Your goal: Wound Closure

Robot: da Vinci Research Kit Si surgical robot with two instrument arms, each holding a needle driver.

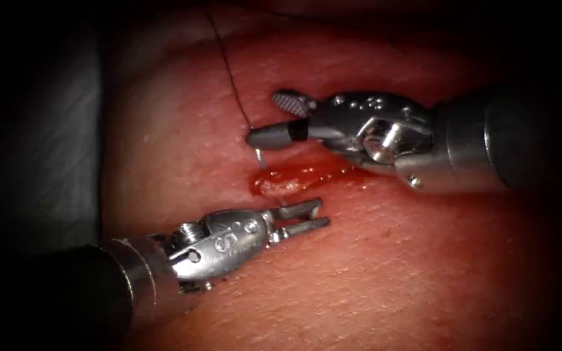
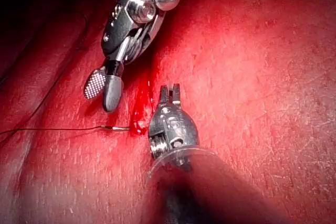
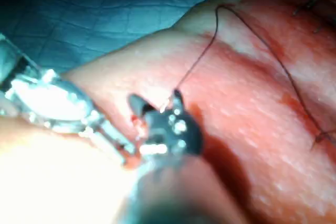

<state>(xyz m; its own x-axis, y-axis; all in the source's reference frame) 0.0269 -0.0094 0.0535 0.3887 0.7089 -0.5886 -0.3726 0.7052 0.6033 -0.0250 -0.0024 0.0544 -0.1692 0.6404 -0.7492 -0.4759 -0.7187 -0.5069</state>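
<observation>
Here needle (image 1: pixel 261 158) tail end sticks out of tissue (image 1: pixel 424 260) at cut (image 1: pixel 294 182) left end, thread (image 1: pixel 229 71) trailing. R tool (image 1: pixel 274 120) nearest, just above, jaws wide apart, empty. L tool (image 1: pixel 313 216) below cut, jaws slightly apart, empty.

Silver wristed tools (image 1: pixel 294 218) on dark shafts – one stamped perhaps "S"

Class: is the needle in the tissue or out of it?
In. The needle has its tail end showing at the cut and its front part showing below it, thread trailing; neither open tool holds it.

My right tool (image 1: pixel 274 120) at two o'clock, jaws parted; my left tool (image 1: pixel 313 216) at seven o'clock, jaws slightly parted, both empty.
</observation>
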